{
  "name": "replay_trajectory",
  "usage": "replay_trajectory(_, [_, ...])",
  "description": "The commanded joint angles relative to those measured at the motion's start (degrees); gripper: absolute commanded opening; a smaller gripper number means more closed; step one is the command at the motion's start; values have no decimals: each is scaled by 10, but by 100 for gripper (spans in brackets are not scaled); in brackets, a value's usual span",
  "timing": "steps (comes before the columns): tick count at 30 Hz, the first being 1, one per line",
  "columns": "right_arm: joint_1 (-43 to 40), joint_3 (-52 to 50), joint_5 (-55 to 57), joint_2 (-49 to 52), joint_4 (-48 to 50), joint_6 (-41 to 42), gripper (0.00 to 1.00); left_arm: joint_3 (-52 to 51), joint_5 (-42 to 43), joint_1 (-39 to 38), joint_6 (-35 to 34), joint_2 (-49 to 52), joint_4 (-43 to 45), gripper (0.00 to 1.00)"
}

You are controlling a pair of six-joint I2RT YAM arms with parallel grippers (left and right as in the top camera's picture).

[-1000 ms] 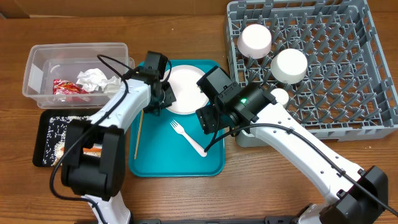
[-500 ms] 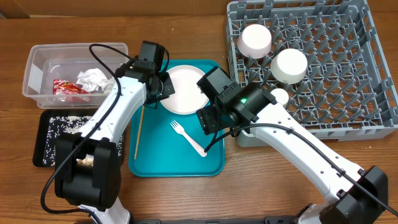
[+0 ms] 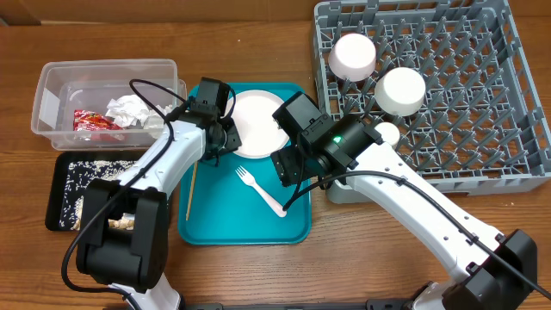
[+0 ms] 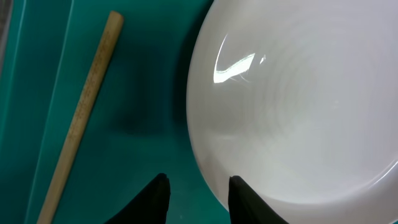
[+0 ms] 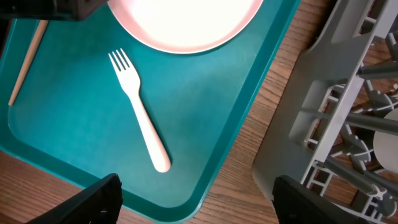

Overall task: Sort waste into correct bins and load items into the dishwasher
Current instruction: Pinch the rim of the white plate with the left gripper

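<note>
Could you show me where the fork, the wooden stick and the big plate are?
Fork (image 5: 142,118): right wrist view, upper part of its handle.
Wooden stick (image 4: 84,112): left wrist view, about halfway along it.
Plate (image 3: 256,123): overhead view, its centre.

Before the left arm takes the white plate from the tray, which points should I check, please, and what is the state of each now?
1. Left hand open: ok, its fingertips stand apart.
2. Plate rim between those fingertips: ok in the left wrist view; height over the rim, cannot tell.
3. Plate bare: ok for the part in view.
4. Wooden stick apart from the plate: ok, bare tray shows between them.
5. Right hand clear of the plate: cannot tell; it is open above the fork, but in the overhead view its arm overlaps the plate's right edge.
6. Free pegs in the rack: ok, most of it is free.
</note>
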Motion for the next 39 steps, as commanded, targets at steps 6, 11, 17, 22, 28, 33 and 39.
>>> replay_trajectory(6, [-2, -2, 0, -5, 3, 1, 81, -3, -9, -4, -14, 2, 24, 41])
replay_trajectory(11, [-2, -2, 0, -5, 3, 1, 81, -3, 4, -4, -14, 24, 45, 41])
replay_trajectory(17, [-2, -2, 0, -5, 3, 1, 81, -3, 19, -4, -16, 34, 60, 36])
replay_trajectory(22, [-2, -2, 0, -5, 3, 1, 81, -3, 19, -4, -16, 36, 59, 36])
replay_trajectory(28, [-2, -2, 0, -5, -1, 1, 81, -3, 19, -4, -22, 44, 60, 37])
replay_trajectory(33, [-2, -2, 0, -5, -1, 1, 81, -3, 19, -4, -23, 54, 65, 37])
replay_trajectory(39, [-2, -2, 0, -5, -1, 1, 81, -3, 24, -3, -29, 70, 74, 36])
